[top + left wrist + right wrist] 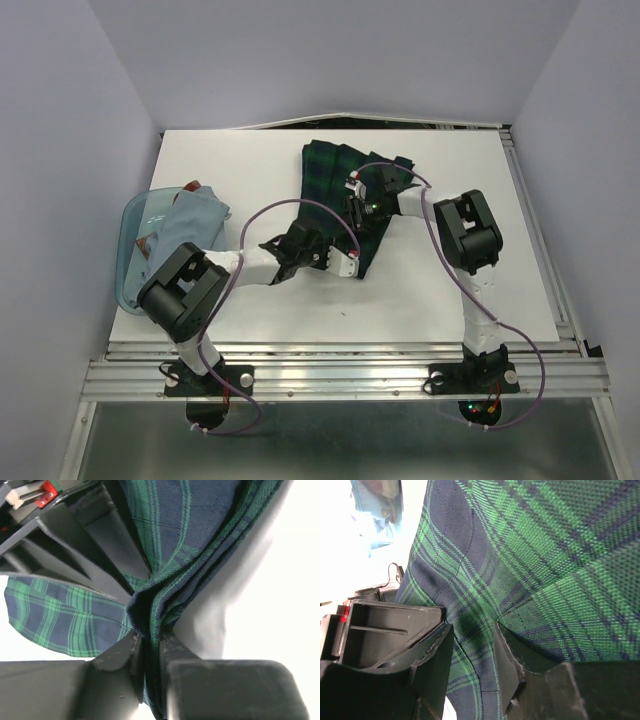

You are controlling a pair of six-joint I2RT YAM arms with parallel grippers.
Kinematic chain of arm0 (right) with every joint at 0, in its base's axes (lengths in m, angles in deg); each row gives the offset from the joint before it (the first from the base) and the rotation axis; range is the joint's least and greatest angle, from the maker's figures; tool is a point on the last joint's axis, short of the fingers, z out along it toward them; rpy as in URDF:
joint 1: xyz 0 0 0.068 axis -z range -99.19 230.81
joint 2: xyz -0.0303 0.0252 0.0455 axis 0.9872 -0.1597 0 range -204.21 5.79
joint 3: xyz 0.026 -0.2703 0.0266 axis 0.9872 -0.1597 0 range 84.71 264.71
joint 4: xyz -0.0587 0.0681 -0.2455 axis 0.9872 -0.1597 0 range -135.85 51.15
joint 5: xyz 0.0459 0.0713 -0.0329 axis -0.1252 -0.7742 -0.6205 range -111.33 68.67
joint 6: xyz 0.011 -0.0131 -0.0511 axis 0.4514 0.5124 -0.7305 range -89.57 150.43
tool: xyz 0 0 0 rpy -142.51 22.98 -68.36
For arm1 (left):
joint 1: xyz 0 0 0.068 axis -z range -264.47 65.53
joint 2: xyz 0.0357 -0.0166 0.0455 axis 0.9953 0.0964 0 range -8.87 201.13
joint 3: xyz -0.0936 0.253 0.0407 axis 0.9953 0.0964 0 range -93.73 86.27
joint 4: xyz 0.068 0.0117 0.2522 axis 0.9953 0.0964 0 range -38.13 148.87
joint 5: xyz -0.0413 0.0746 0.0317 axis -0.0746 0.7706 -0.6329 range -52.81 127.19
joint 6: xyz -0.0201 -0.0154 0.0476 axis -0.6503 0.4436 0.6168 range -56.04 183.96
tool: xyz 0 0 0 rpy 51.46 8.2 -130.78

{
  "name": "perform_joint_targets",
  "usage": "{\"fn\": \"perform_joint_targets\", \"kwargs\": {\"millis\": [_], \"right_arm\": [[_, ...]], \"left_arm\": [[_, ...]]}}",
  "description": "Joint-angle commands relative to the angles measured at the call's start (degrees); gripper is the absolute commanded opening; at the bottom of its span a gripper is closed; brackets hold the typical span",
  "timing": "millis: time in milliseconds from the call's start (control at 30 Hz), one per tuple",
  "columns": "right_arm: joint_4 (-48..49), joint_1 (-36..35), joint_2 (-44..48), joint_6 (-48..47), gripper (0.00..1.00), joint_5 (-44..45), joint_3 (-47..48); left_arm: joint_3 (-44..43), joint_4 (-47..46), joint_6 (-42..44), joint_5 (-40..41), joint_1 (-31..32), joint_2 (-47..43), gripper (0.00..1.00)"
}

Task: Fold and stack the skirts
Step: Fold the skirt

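The dark green-and-navy tartan skirt (328,178) lies pleated on the white table at centre back. My left gripper (338,262) is shut on a bunched fold at its near edge, and the cloth (165,555) runs up from between the jaws (150,641). My right gripper (357,207) sits over the skirt's middle, with tartan cloth (545,555) filling the gap between its fingers (472,645) and creases meeting there. A pale grey-blue skirt (196,215) lies crumpled in the tub at the left.
A translucent blue plastic tub (134,250) hangs over the table's left edge (120,300). White walls close in at the back and on both sides. A metal rail (340,375) runs along the near edge by the arm bases.
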Motion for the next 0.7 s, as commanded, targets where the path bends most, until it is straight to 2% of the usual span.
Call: {"fn": "perform_joint_targets", "kwargs": {"millis": [0,133,300,367,433,567,667], "right_arm": [[-5.1,0.1,-1.1,-4.2,0.47,10.9,-1.5],[-6.6,3.0,2.8,-5.5,0.54,12.3,3.0],[-6.6,4.8,4.0,-4.8,0.56,12.3,10.8],[-5.7,4.8,2.5,-1.7,0.56,9.5,14.9],[-0.9,4.8,1.4,3.8,0.57,5.0,16.2],[11.3,4.3,0.5,12.8,0.57,1.2,13.9],[16.6,3.0,-0.6,16.6,0.57,-0.4,13.7]], "left_arm": [[-4.6,10.2,-2.3,-4.1,0.3,-1.2,0.0],[-4.7,18.6,-2.8,-6.2,0.4,-4.8,0.0],[-3.3,24.3,-5.1,-6.7,2.3,-9.1,0.0],[-2.9,25.6,-7.8,-6.6,3.1,-11.1,0.0],[-2.8,26.7,-9.6,-6.8,4.1,-13.1,0.0],[-3.0,29.5,-13.8,-7.6,4.8,-15.9,0.0],[-3.3,31.8,-15.1,-8.3,5.3,-17.9,0.0]]}}
